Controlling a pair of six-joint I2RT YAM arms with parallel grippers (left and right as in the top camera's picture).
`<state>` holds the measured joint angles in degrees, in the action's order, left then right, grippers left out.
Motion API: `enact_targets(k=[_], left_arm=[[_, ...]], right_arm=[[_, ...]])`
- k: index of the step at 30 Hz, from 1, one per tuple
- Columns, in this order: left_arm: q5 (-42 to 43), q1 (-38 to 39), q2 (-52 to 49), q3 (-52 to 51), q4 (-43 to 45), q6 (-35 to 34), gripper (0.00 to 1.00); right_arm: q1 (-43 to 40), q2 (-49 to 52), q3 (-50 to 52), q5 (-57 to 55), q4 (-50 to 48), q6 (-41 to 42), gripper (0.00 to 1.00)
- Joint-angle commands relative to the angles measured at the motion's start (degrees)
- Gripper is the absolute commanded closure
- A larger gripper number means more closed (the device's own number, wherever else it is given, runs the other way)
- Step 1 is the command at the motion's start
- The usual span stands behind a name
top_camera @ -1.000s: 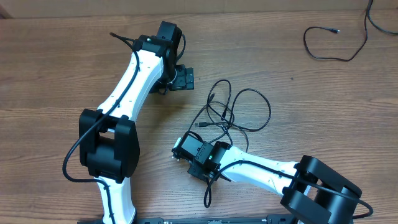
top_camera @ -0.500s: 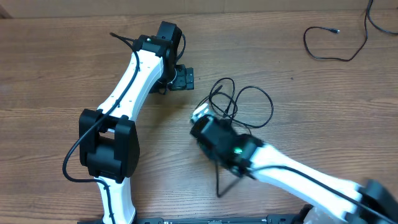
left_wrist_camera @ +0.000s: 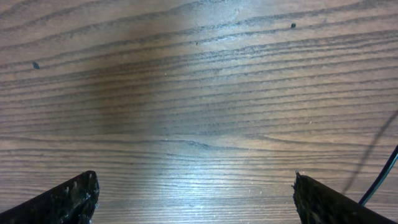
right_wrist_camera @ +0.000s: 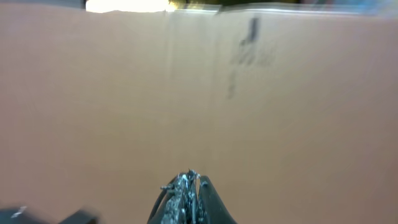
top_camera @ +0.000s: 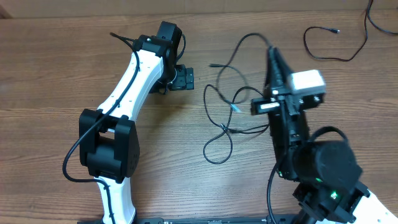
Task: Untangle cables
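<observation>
We see the right gripper (top_camera: 271, 55) raised, clenched on the cables (top_camera: 225, 128); left gripper (top_camera: 185, 79) spread wide over the tabletop (top_camera: 50, 74).

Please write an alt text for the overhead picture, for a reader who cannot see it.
The right pincer, raised over a wooden table, seems to hold up one strand of thin black tangled cables. The left pincer is open, not touching them.

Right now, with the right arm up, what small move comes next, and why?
Probably open the right gripper to let the cables drop: the right gripper appears shut on one strand, lifted, while loops lie crossed on the table.
</observation>
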<state>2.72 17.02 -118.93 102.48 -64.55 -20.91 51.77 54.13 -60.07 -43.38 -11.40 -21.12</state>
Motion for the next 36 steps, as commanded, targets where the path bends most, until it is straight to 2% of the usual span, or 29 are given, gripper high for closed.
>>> enact_targets(k=[1, 15, 18, 20, 22, 24, 26, 27, 28, 29, 31, 34, 36], left_arm=[[-0.4, -0.1, 0.2, 0.8, 0.1, -0.5, 0.0], [-0.4, -0.1, 0.2, 0.8, 0.1, -0.5, 0.0], [-0.4, -0.1, 0.2, 0.8, 0.1, -0.5, 0.0], [-0.4, -0.1, 0.2, 0.8, 0.1, -0.5, 0.0], [-0.4, -0.1, 0.2, 0.8, 0.1, -0.5, 0.0], [-0.4, -0.1, 0.2, 0.8, 0.1, -0.5, 0.0], [-0.4, -0.1, 0.2, 0.8, 0.1, -0.5, 0.0], [-0.4, -0.1, 0.2, 0.8, 0.1, -0.5, 0.0], [-0.4, -0.1, 0.2, 0.8, 0.1, -0.5, 0.0], [-0.4, -0.1, 0.2, 0.8, 0.1, -0.5, 0.0], [-0.4, -0.1, 0.2, 0.8, 0.1, -0.5, 0.0], [-0.4, -0.1, 0.2, 0.8, 0.1, -0.5, 0.0], [-0.4, -0.1, 0.2, 0.8, 0.1, -0.5, 0.0]], right_arm=[[-0.1, 0.0, -0.5, -3.8, -3.9, -11.4, 0.96], [-0.2, 1.5, -0.5, -6.0, -1.3, -11.6, 0.96], [-0.2, 2.2, -0.5, -10.0, 0.5, -11.5, 0.96], [-0.2, 3.5, -0.5, -16.4, 6.7, -6.5, 0.96], [-1.1, 5.0, -0.5, -20.8, 18.1, 4.1, 0.96], [-2.4, 6.3, -0.5, -20.7, 31.3, 18.2, 0.93], [-5.3, 7.3, -0.5, -13.6, 45.3, 35.2, 0.83], [-8.1, 7.8, -0.5, -6.6, 50.4, 41.0, 0.74], [-10.3, 8.2, -0.3, -1.8, 52.3, 43.2, 0.64], [-13.3, 8.7, -0.3, 4.1, 53.5, 43.6, 0.47], [-19.0, 9.9, -0.3, 11.1, 54.9, 43.5, 0.23], [-27.2, 13.1, -0.3, 21.8, 55.4, 35.8, 0.03], [-31.7, 15.4, -0.3, 27.1, 55.5, 32.7, 0.0]])
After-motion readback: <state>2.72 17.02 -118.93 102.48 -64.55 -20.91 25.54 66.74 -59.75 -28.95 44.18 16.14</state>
